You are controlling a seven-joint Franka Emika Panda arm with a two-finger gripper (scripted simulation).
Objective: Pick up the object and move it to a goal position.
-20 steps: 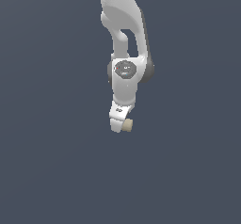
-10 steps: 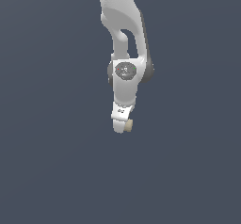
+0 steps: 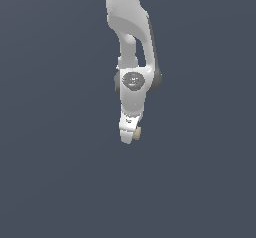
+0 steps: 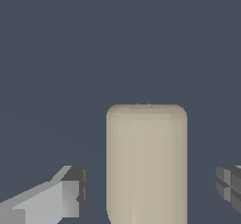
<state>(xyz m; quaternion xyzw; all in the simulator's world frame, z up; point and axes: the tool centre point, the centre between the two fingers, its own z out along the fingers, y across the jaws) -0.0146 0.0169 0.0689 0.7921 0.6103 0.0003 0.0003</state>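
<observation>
Ext. view: white Panda arm [image 3: 131, 42] hangs down from 12 o'clock, wrist bent, gripper [image 3: 131, 134] at its low end near frame centre, over a plain dark grey-blue ground [image 3: 50, 172]. The object [image 3: 137, 131], a small tan stubby cylinder, peeks out at the gripper's 3 o'clock side, close against the white finger body.

Wrist view: object [image 4: 146, 164] sits btwn the two fingers [image 4: 70, 192], w/ clear dark gaps on both sides, so pads aren't touching it. Gap to one finger looks a bit narrower than to the other. Jaws spread wide, much wider than the cylinder. Can't tell whether the cylinder rests on the ground.
</observation>
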